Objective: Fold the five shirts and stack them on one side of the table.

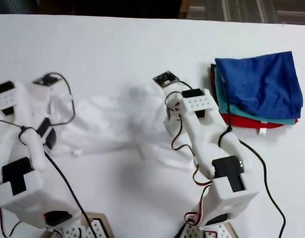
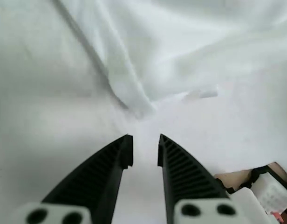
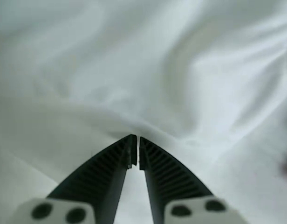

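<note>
White shirt (image 1: 108,124) crumpled, high view adds folded stack (image 1: 261,84), left gripper (image 2: 144,151) spread, right gripper (image 3: 136,151) pinching it

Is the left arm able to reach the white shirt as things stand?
Probably yes: the left gripper hangs open just short of the shirt hem, nothing lying between them.

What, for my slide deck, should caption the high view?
Left arm and right arm over a crumpled white shirt, a blue-topped stack of folded shirts beside them.
</note>
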